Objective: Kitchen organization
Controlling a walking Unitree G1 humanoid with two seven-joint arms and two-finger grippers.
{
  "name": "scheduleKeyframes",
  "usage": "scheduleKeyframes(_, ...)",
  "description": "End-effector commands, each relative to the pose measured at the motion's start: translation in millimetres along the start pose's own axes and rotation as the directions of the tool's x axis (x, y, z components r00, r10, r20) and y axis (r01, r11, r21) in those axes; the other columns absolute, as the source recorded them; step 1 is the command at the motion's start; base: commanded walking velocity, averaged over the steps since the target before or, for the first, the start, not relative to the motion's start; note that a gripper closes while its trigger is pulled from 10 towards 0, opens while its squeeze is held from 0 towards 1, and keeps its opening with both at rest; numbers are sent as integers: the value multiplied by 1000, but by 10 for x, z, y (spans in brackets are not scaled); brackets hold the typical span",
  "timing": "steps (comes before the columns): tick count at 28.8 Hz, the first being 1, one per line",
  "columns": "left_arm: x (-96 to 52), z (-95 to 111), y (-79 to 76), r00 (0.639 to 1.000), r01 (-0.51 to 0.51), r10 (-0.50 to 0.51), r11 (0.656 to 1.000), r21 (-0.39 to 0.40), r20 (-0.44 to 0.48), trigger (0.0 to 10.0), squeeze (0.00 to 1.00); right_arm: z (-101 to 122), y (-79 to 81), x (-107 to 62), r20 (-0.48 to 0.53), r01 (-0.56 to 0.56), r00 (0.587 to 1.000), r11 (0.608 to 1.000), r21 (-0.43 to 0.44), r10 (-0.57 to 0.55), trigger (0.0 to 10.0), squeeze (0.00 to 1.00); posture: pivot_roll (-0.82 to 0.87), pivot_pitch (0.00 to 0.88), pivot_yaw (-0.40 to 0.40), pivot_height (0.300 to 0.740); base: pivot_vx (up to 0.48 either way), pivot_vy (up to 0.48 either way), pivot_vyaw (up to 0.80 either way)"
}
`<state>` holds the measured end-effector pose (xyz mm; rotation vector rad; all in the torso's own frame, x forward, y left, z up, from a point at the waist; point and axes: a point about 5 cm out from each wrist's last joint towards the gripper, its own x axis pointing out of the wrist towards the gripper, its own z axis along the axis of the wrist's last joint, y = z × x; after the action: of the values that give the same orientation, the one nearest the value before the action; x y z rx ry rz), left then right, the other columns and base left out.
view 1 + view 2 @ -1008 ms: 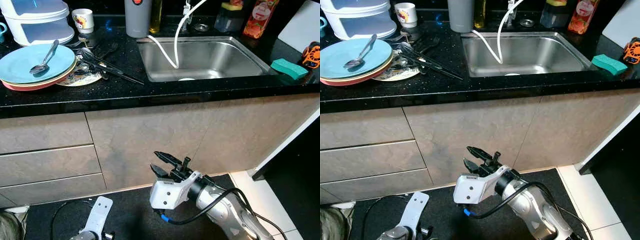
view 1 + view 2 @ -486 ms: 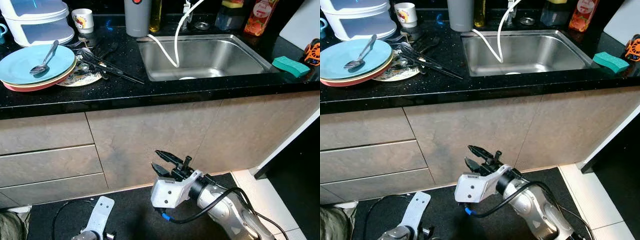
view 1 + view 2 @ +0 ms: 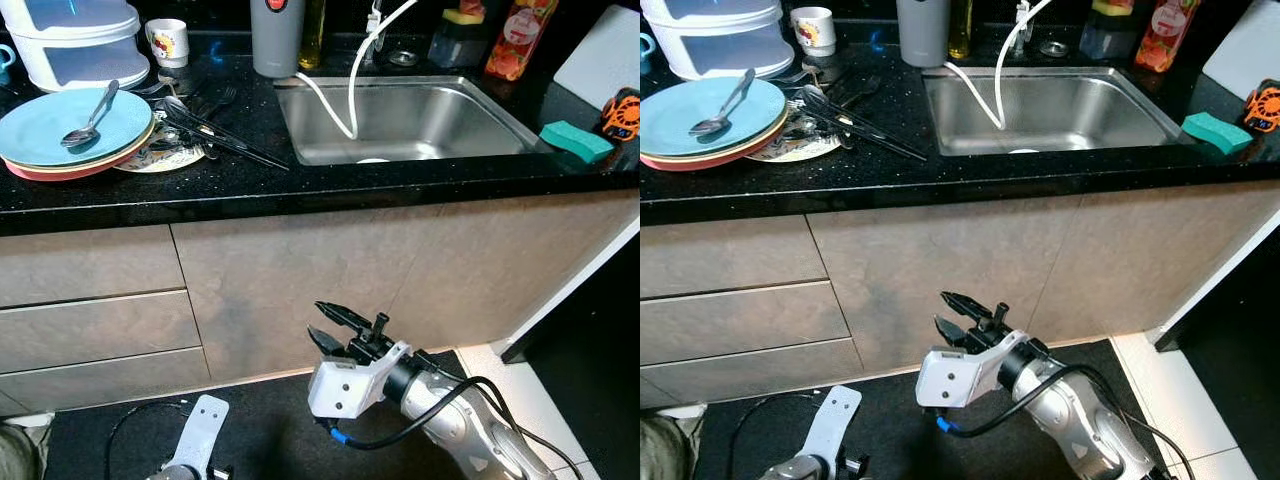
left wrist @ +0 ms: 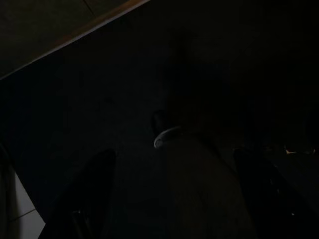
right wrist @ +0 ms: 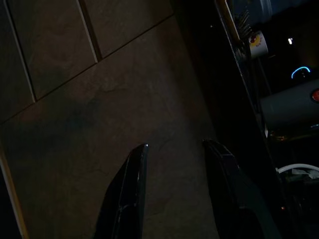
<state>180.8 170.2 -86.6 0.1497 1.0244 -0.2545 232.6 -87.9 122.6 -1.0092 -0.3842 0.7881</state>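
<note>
Below the black speckled stone counter (image 3: 300, 185), whose stacked blue plates (image 3: 70, 130) wait untouched, the right gripper (image 3: 335, 328) has barely shifted, fingers parted and empty; left gripper (image 3: 190, 455) fingers unreadable.

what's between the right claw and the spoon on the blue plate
The right claw hangs open and low in front of the cabinet door. The counter edge juts out above it, so it must rise past that edge to reach the spoon on the blue plate.
</note>
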Motion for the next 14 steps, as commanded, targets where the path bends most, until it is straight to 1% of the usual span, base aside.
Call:
scheduleKeyframes(1, -2, -50, -22, 1000, 4, -4, 1000, -15, -15, 10000, 0, 0, 0, -21, 0, -4, 1000, 1000, 2, 4, 10000, 0, -43, 64, -41, 740, 0, 0, 0)
scheduleKeyframes(7, -5, -66, -14, 1000, 7, -7, 1000, -10, -23, 10000, 0, 17, 7, -14, 4, -4, 1000, 1000, 0, 4, 10000, 0, -52, 72, -43, 740, 0, 0, 0)
scheduleKeyframes(14, -3, -52, -22, 1000, 18, -18, 1000, 8, -23, 10000, 0, 36, 13, -9, 4, 0, 1000, 1000, -2, 0, 10000, 0, -64, 78, -25, 740, 0, 0, 0)
